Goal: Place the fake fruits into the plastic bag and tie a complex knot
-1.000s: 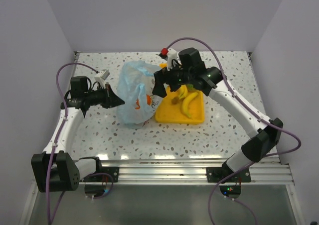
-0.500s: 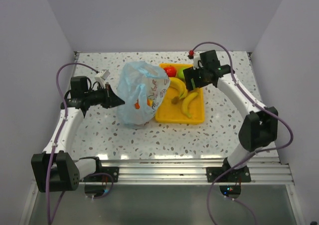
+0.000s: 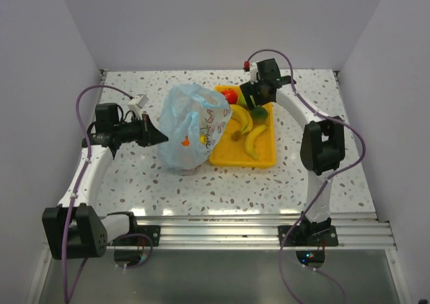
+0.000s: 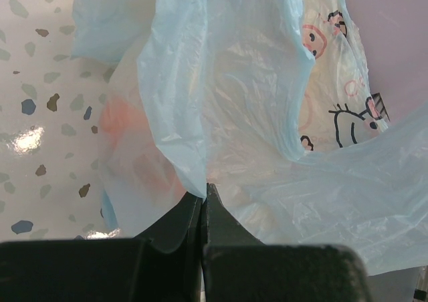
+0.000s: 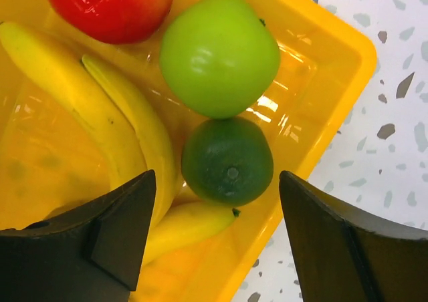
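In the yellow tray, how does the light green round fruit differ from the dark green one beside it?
The light green round plastic fruit is bright apple-green; the dark green round plastic fruit is deep green. The light one looks clearly larger. The light one lies by the red apple, the dark one by the bananas. Both are round and glossy, side by side in the yellow plastic tray.
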{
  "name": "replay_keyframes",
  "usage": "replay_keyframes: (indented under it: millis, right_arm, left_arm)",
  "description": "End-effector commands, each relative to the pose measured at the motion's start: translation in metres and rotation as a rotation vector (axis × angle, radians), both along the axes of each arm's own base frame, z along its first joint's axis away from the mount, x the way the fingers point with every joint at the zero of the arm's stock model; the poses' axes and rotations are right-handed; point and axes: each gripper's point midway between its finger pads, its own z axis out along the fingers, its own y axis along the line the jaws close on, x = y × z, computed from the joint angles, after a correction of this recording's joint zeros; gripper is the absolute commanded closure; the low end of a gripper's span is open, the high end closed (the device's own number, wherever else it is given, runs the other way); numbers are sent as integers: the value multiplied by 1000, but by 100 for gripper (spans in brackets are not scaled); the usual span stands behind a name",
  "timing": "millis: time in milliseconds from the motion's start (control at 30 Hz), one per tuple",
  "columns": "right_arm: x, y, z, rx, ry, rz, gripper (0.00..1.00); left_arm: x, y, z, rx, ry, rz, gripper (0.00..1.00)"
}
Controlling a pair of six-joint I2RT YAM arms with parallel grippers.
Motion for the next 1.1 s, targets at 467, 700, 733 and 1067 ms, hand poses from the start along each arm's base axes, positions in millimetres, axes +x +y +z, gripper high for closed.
replay_keyframes:
  millis: [467,700,733,1067]
  right_arm:
    - [0,-14,-64,-104,132,31,24]
    - [-7,-13,-73,-100,197,51,16]
    - [-7,-12,-72,-100,195,55,17]
    - [-18,11,30,84,72,82,58]
  left_arm:
    - [2,1,6,-5,-41,-13,100]
    - [3,1,7,-5,-43,-12,100]
    - [3,0,7,-4,-46,-14,100]
    - [2,1,9,-4,-45,-15,100]
